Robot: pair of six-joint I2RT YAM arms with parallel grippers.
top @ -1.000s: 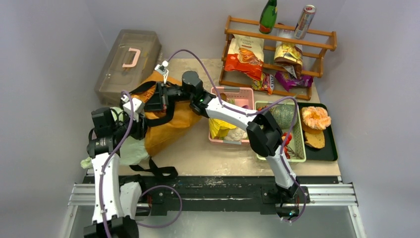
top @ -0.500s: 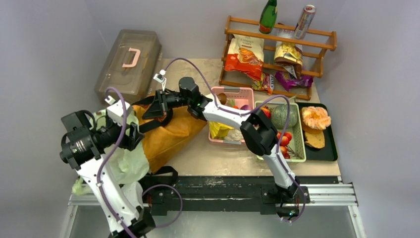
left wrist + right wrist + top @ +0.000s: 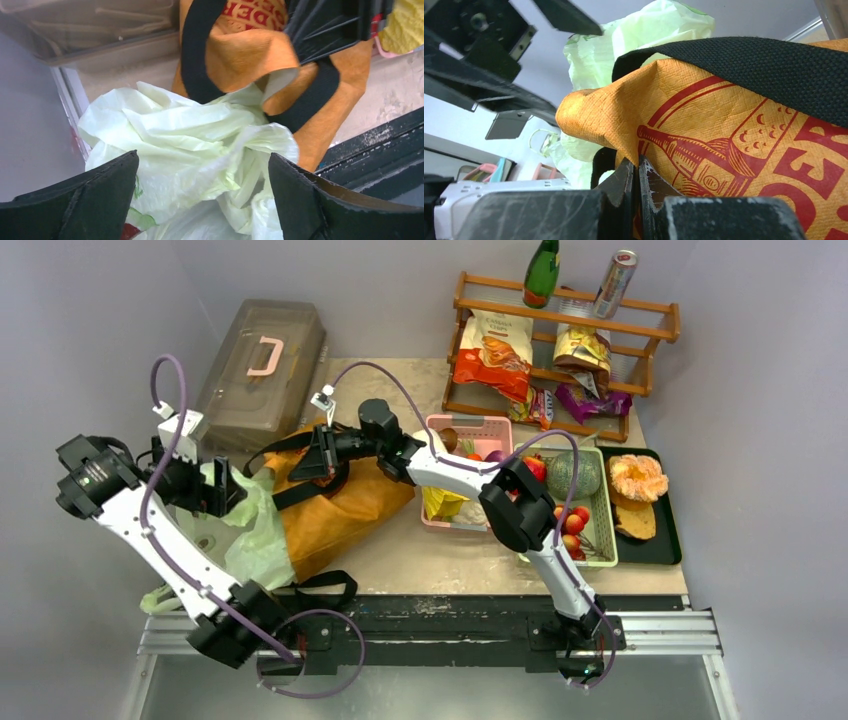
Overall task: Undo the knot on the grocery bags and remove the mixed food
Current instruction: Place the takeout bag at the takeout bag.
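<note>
The pale-green plastic bag [image 3: 248, 540] lies crumpled at the table's left edge, against the mustard-brown tote [image 3: 350, 502]. My left gripper [image 3: 204, 156] hangs open just above the green bag [image 3: 200, 140], its fingers wide apart and holding nothing. I cannot make out the knot among the folds. Something red and green shows through the plastic [image 3: 131, 229]. My right gripper [image 3: 637, 167] is shut on a pinched fold of the tote's printed fabric [image 3: 724, 140], near its black strap [image 3: 749, 65]. Yellow cabbage [image 3: 443, 502] lies in the pink basket [image 3: 487, 424]; a green melon [image 3: 572, 472] and red fruits [image 3: 570, 525] lie in the green tray [image 3: 604, 540].
A grey-brown lidded box [image 3: 262, 355] with a pink handle stands at the back left. The wooden rack [image 3: 560, 340] at the back holds chip bags, a bottle and a can. A black tray [image 3: 668, 530] sits far right. The metal rail [image 3: 450, 630] runs along the near edge.
My left arm swung out to the left and its gripper opened, letting go of the green bag, which slumped. The right gripper stayed shut on the tote and lowered its fold.
</note>
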